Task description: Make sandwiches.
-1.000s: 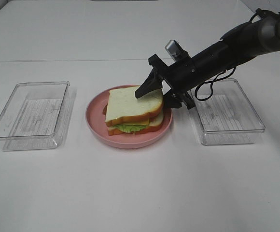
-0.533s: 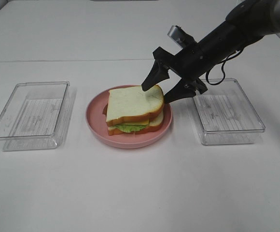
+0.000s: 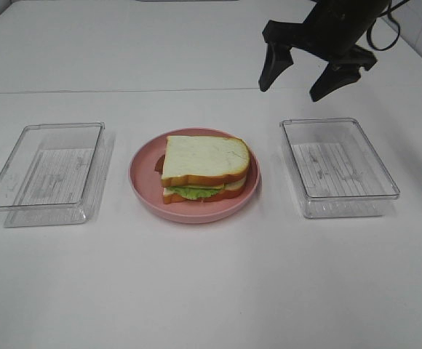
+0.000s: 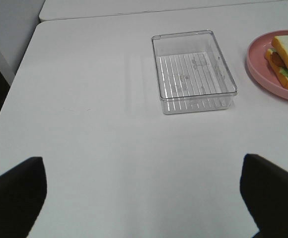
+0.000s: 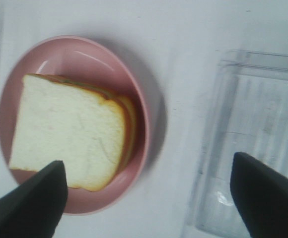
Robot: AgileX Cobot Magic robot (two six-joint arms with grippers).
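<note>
Looking down, you see the sandwich (image 3: pixel 204 169) stacked on the pink plate (image 3: pixel 144 183), between two clear trays. Your right gripper (image 3: pixel 301 81) hangs above, jaws spread, empty; left gripper (image 4: pixel 144 198) jaws spread too.

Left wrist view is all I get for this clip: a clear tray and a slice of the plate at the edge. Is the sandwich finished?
Observer: Looks so. The sandwich sits whole on the pink plate, top bread slice on, lettuce showing at the front edge.
Operator: Where is the right gripper?
Observer: The right gripper hangs open and empty above the table, behind the gap between the plate and a second tray.
Operator: Anything in that second tray?
Observer: No, it is empty, like the left tray you see.
Operator: And my own gripper?
Observer: The left gripper does not appear in the high view; its jaws stand wide apart in your view.
</note>
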